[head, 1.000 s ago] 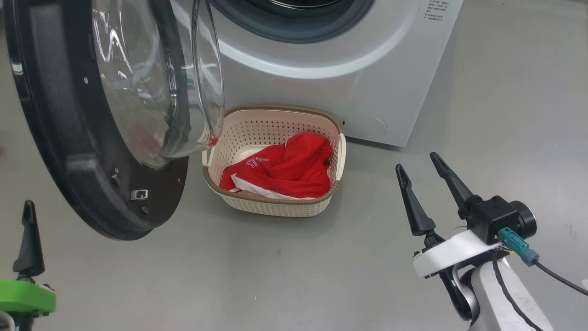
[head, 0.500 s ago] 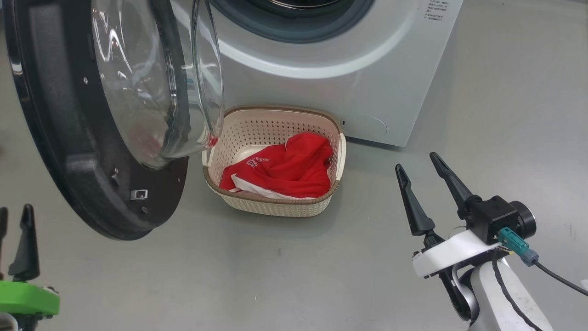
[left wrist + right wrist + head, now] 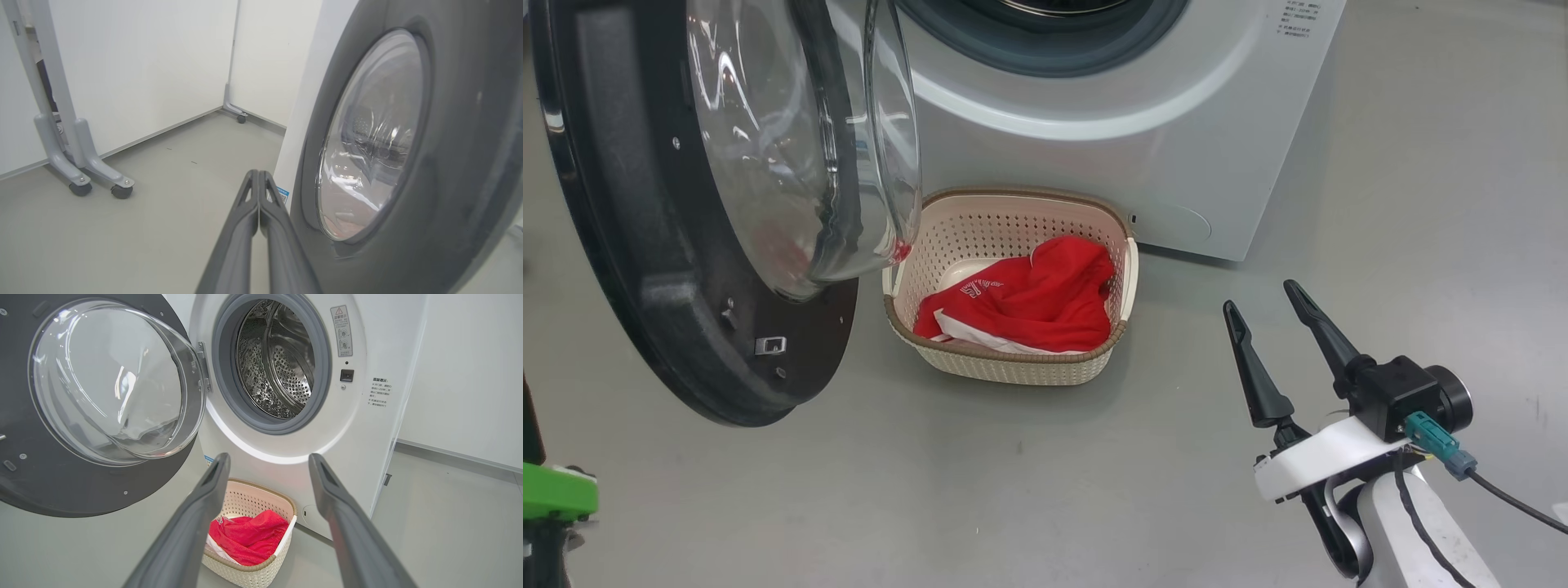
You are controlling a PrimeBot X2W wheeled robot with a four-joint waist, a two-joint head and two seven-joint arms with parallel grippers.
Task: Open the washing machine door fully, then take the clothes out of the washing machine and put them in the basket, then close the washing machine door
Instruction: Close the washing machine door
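The washing machine door (image 3: 645, 245) stands swung open at the left, its glass bowl (image 3: 792, 147) bulging toward the basket. The steel drum (image 3: 282, 367) of the washing machine (image 3: 1143, 139) looks empty. Red clothes (image 3: 1037, 302) with white panels lie in the cream basket (image 3: 1013, 196) on the floor in front of the machine. My right gripper (image 3: 1258, 296) hovers open to the basket's right, holding nothing. My left gripper (image 3: 258, 175) is shut and empty, just left of the door's outer face (image 3: 457, 143); its green wrist mount (image 3: 551, 492) sits at the head view's lower left edge.
Grey floor spreads around the machine. White wall panels on wheeled feet (image 3: 81, 175) stand beyond the door in the left wrist view. A white wall (image 3: 470, 375) runs to the machine's right. A cable (image 3: 1503, 494) trails from my right wrist.
My left gripper has slid left, almost out of the head view. The right gripper has drawn back slightly. Door, basket and clothes have not moved.
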